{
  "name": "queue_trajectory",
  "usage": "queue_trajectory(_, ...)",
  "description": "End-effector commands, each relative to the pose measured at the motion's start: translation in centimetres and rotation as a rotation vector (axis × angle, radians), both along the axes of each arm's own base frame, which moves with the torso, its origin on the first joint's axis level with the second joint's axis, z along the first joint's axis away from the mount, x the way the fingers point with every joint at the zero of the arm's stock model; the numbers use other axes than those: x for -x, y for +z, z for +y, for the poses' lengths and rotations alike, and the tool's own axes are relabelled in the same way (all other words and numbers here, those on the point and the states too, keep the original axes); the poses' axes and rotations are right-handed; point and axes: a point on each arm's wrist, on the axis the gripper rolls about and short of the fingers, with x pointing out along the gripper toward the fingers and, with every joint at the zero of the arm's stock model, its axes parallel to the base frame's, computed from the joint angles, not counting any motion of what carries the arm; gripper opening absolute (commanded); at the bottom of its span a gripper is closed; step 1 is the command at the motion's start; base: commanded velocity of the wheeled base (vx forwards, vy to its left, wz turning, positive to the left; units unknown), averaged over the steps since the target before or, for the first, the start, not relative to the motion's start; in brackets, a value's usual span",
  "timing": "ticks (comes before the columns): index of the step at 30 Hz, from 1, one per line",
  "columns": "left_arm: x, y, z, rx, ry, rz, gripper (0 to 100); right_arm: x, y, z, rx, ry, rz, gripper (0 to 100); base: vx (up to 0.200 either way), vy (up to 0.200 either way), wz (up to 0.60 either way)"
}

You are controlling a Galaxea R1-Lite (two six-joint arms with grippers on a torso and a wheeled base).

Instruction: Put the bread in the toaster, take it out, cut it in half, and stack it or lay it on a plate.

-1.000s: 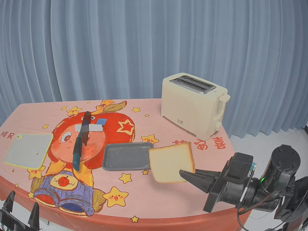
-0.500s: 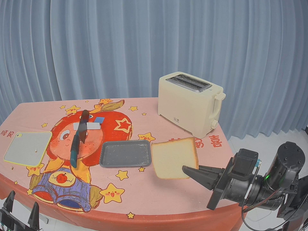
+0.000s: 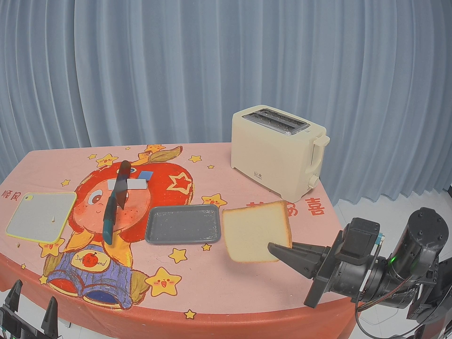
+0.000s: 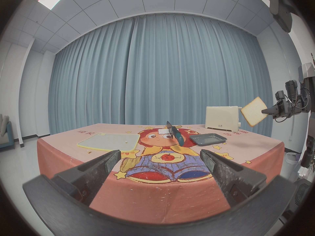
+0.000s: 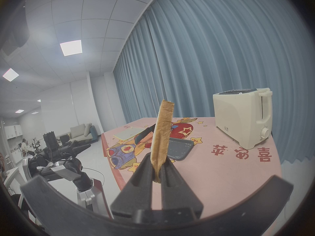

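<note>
Holding bread (image 3: 255, 231) by corner, right jaws pinched tight. Toaster (image 3: 278, 151) just beyond, slots (image 3: 275, 121) facing up; bread up on edge. Left jaws wide apart, far away.

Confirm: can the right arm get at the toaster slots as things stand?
Probably yes. The right gripper, shut on the bread, hangs above the table near the toaster; its top slots look empty and nothing stands between them.
</note>
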Motion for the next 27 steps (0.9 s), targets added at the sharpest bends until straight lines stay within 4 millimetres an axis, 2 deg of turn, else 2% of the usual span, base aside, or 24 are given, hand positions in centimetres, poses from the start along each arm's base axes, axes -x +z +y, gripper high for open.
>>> queue_trajectory(1,-0.1,-0.5,0.0,0.000,0.001,0.019,100,-0.1,0.0,0.0,0.001,-0.003,0.000,0,0.000,0.000,0.00)
queue_trajectory(7,-0.1,-0.5,0.0,0.000,0.001,0.019,100,-0.2,0.0,-0.2,0.000,-0.012,-0.002,0,0.000,0.000,0.00)
queue_trajectory(18,-0.1,-0.5,0.0,0.001,0.001,0.019,100,-1.7,0.2,-1.6,-0.002,-0.085,-0.010,0,0.000,0.000,0.00)
queue_trajectory(27,-0.1,-0.5,0.0,0.001,0.001,0.019,100,-4.6,3.1,-2.2,-0.057,-0.111,-0.134,0,0.000,0.000,0.00)
